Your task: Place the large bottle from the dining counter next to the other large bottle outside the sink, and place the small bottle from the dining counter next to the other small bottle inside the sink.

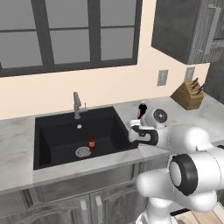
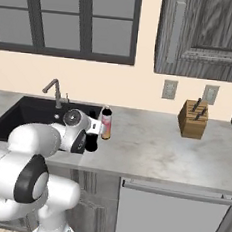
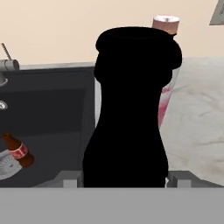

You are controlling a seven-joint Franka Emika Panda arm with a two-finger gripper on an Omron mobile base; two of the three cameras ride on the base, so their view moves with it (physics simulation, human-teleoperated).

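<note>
The tabletop (image 2: 174,154) carried the pink large bottle (image 2: 106,122) at the sink's (image 1: 48,131) 3 o'clock side. The tool (image 2: 92,136) gripped the black large bottle (image 3: 129,109) just beside it, not yet released. In the sink lay one small bottle (image 1: 92,143); the second small one remained to bring.
</note>
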